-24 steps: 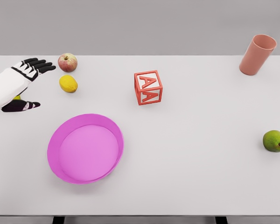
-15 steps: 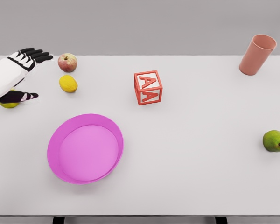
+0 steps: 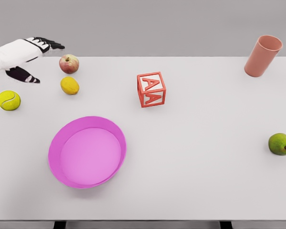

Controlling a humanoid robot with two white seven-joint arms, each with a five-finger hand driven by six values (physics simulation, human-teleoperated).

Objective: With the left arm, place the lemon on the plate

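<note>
Overhead, a white table (image 3: 190, 157) meets a plain grey wall, bearing a magenta plate (image 3: 87, 151) near the front left. Behind it the lemon (image 3: 69, 85) lies just before an apple (image 3: 69, 63). Left of both, the left hand (image 3: 26, 57) hangs above the far-left corner, fingers spread, holding nothing.

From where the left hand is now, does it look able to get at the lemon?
Probably yes. The left hand hovers open just left of the lemon, holding nothing, and nothing lies between them. The apple sits close behind the lemon and the tennis ball off to its left, so fingers might brush the apple.
</note>
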